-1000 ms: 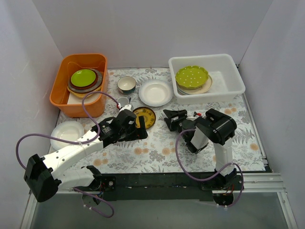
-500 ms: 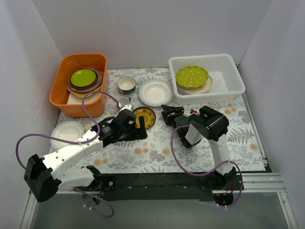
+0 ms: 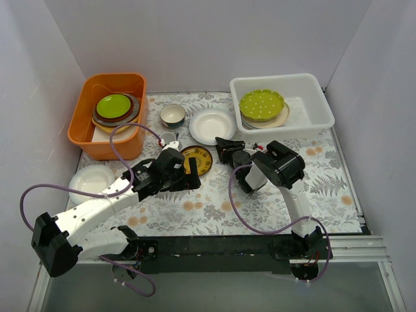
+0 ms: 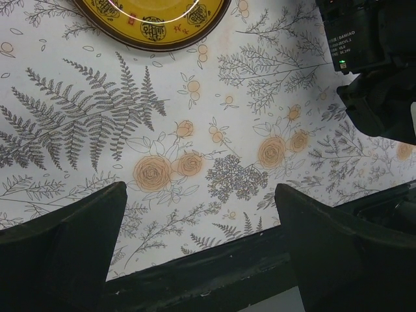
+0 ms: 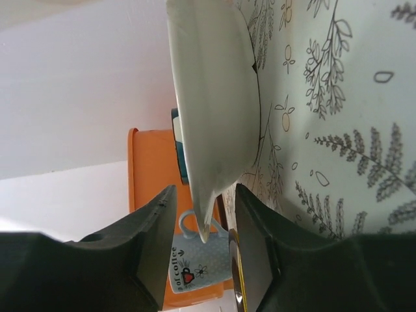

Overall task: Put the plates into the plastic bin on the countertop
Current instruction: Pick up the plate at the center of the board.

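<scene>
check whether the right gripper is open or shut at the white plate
Open. In the wrist view the right gripper straddles the rim of the white plate, with a gap showing on each side.

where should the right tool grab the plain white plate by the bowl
Grip the white plate by its near rim, coming low from the right arm's side. It lies flat, but its lip curves up, so one finger fits under, one over. The open right tool faces that edge.
</scene>
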